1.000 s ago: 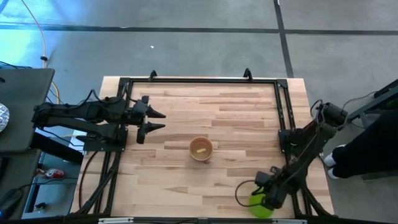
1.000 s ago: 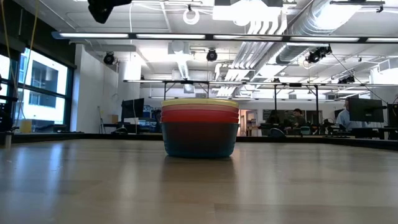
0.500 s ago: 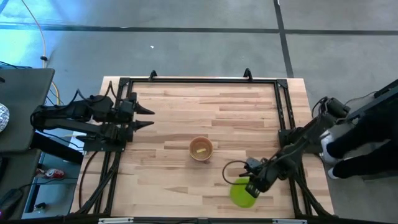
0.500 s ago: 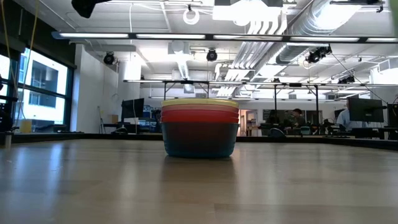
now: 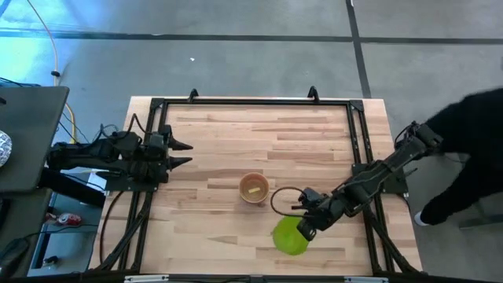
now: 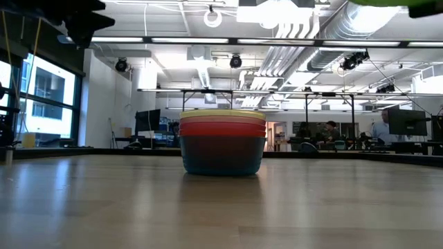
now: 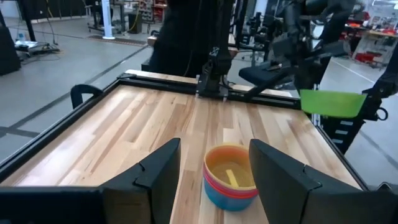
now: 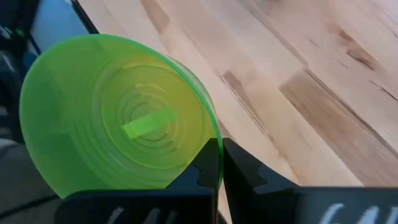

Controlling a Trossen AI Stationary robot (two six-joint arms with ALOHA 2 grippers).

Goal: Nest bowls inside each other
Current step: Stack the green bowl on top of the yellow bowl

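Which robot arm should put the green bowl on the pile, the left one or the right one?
The right one. Its gripper already pinches the green bowl by the rim, in the air near the stack of bowls. The left gripper waits open and empty at the table's left edge.

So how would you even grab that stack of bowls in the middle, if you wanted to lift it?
Probably by the rim, from straight above. The stack of bowls sits upright and open-topped, so one finger can go inside the top yellow bowl and one outside, pinching the wall. That is how the right pincer holds the green bowl, shut on its edge. The left pincer waits open at the table's side.
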